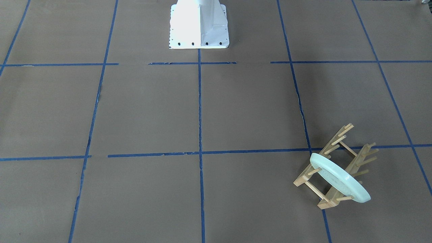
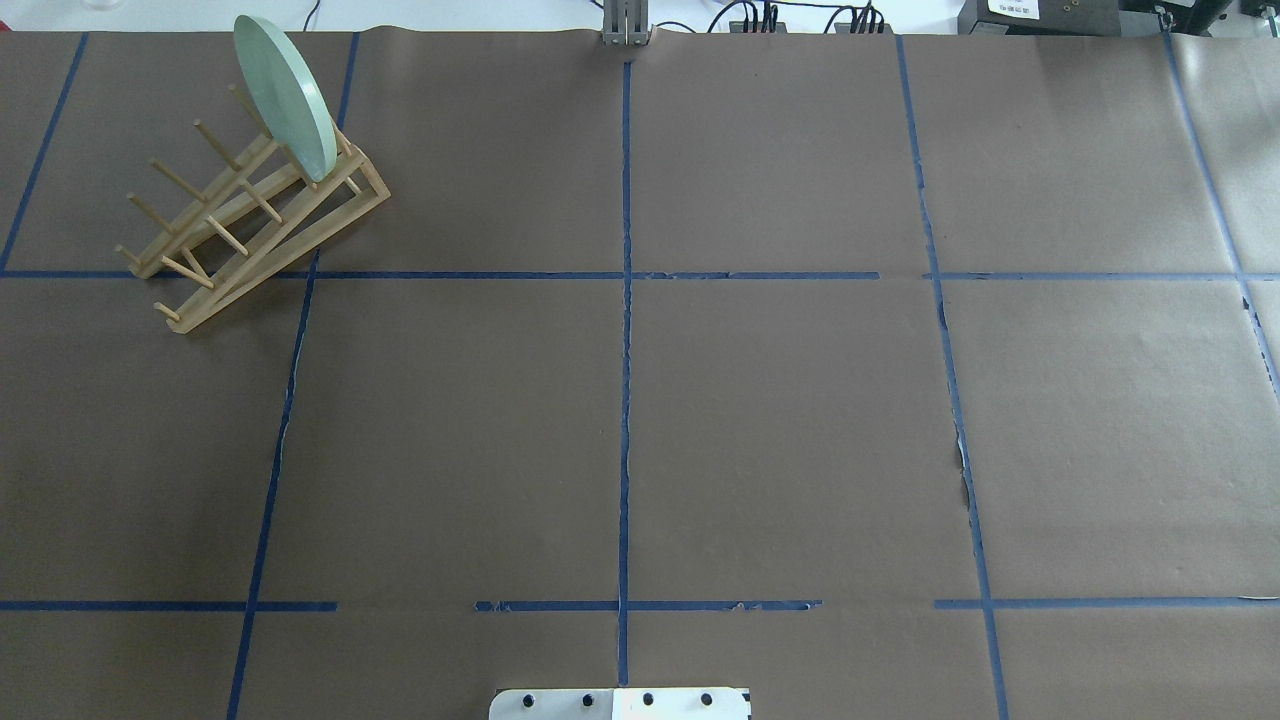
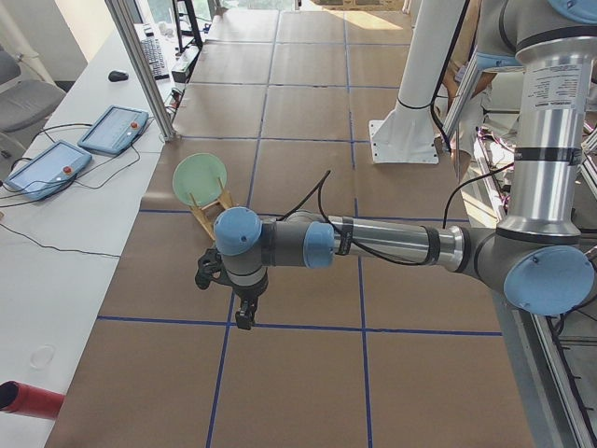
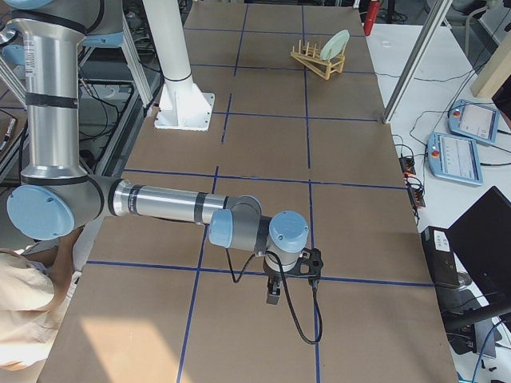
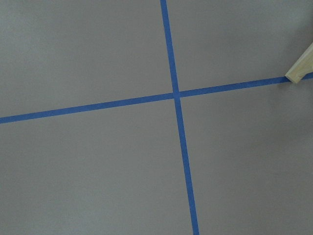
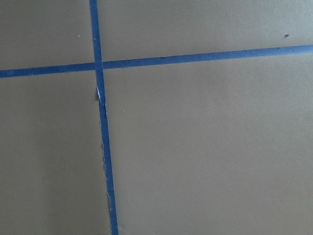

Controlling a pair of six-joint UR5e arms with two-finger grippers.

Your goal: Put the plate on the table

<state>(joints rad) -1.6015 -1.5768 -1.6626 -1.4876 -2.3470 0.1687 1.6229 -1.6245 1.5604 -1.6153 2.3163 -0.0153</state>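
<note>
The pale mint-green plate (image 1: 339, 179) stands on edge, tilted, between the pegs of a wooden rack (image 1: 337, 138) on the brown taped table (image 1: 249, 108). In the overhead view the plate (image 2: 285, 95) and rack (image 2: 250, 225) are at the far left. It also shows in the left side view (image 3: 200, 175) and the right side view (image 4: 336, 44). My left gripper (image 3: 244, 313) hangs above the table, short of the rack; it is open. My right gripper (image 4: 273, 294) hangs far from the rack, and it is open too. Neither touches the plate.
The white robot base (image 1: 199, 27) stands at the table's middle edge. A corner of the rack (image 5: 299, 71) shows at the right edge of the left wrist view. Teach pendants (image 3: 65, 154) lie on a white bench beside the table.
</note>
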